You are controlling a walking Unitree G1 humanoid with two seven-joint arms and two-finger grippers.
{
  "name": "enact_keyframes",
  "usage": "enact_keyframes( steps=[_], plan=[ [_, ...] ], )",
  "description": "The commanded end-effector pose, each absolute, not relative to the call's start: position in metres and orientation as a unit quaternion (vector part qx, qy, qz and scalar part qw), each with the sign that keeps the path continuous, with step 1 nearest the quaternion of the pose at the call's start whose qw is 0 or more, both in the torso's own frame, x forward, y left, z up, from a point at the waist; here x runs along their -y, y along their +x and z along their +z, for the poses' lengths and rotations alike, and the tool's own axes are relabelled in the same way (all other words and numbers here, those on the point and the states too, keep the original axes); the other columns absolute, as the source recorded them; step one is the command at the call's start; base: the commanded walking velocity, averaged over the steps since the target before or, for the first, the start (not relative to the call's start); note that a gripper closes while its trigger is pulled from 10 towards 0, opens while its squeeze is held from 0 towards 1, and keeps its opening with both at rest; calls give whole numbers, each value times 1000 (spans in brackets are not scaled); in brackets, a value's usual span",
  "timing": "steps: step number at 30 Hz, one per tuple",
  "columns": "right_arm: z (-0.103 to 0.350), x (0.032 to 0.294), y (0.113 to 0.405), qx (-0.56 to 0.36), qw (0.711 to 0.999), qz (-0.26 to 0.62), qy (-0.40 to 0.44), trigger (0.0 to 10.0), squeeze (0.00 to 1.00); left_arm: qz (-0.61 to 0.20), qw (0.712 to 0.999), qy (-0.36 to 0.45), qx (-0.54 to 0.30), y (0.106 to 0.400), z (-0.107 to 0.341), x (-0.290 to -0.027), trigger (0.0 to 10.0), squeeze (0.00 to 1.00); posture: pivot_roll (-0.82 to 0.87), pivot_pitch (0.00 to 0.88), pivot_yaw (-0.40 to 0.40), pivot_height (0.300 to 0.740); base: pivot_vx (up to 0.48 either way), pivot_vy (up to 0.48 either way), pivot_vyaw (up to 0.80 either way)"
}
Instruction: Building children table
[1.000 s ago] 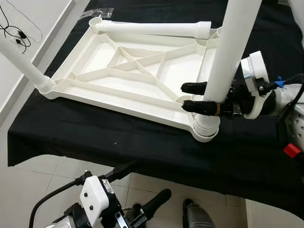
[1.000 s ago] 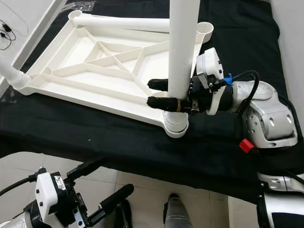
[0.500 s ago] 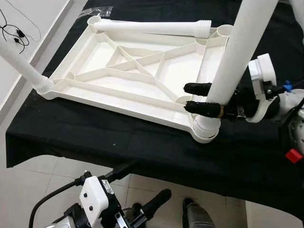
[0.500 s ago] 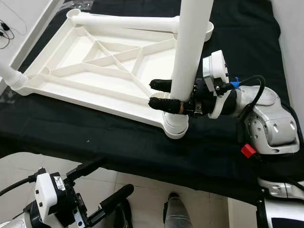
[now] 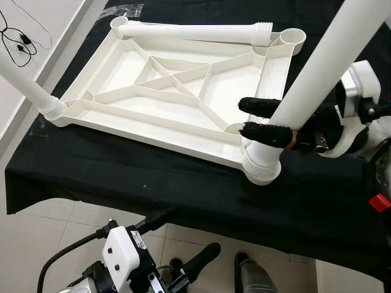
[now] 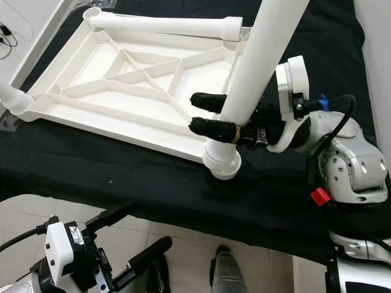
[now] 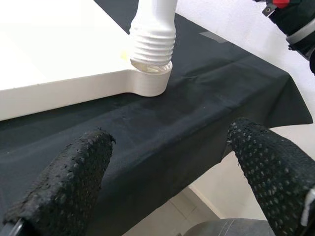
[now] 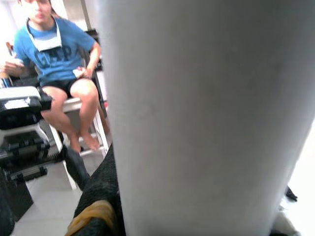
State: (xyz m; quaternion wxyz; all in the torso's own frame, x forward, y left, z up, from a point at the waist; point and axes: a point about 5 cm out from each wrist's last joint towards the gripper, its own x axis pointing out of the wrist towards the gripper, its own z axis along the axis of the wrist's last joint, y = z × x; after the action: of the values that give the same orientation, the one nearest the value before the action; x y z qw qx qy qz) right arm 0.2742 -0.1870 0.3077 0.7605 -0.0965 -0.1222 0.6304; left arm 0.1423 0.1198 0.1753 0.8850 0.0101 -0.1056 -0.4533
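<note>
A white children's table top [image 5: 177, 91] lies upside down on a black cloth [image 5: 122, 177]. A white leg [image 5: 317, 73] stands in its near right corner socket [image 5: 261, 168] and leans to the right at the top. My right gripper [image 5: 246, 117] is shut on this leg just above its threaded end, one finger on each side; the leg [image 8: 206, 123] is close up in the right wrist view. Another leg [image 5: 24, 82] stands in the near left corner. A third leg [image 5: 195, 30] lies along the far edge. My left gripper [image 5: 194, 229] is held open in front of the cloth's edge.
The far right corner socket [image 5: 293, 36] is open. A white surface with black cables [image 5: 18, 43] lies to the left. Tiled floor [image 5: 55, 226] shows below the cloth's front edge. A seated person [image 8: 54, 44] in a blue shirt appears in the right wrist view.
The held leg has tipped further to the right at its top, and my right gripper has shifted right with it. The left gripper has stayed put.
</note>
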Motion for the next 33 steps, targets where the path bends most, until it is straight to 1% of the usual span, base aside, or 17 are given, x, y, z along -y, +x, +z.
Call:
enact_keyframes(
  steps=[1,8,12,14,26,29,33],
  plan=[
    [301,182,272,108,755,635,-124,10000,0,-455,886,11,94,140,171,-120,10000,0,36,359,126,740,0,0,0],
    [293,184,275,85,763,623,-148,10000,0,-454,886,11,94,140,171,-120,10000,0,36,359,126,740,0,0,0],
    [289,185,281,78,782,595,-167,10000,0,-454,886,11,95,140,171,-121,10000,0,36,362,129,740,0,0,0],
    [289,186,282,79,785,590,-171,10000,0,-454,886,11,94,140,171,-121,10000,0,36,362,129,740,0,0,0],
    [289,186,278,80,777,599,-178,10000,0,-454,886,12,94,140,171,-121,10000,0,36,361,130,740,0,0,0],
    [288,182,273,73,762,612,-199,10000,0,-454,886,12,95,141,171,-121,10000,0,37,361,131,740,0,0,0],
    [286,179,271,67,756,614,-218,10000,0,-454,886,12,95,141,171,-121,10000,0,35,361,130,740,0,0,0]
  ],
)
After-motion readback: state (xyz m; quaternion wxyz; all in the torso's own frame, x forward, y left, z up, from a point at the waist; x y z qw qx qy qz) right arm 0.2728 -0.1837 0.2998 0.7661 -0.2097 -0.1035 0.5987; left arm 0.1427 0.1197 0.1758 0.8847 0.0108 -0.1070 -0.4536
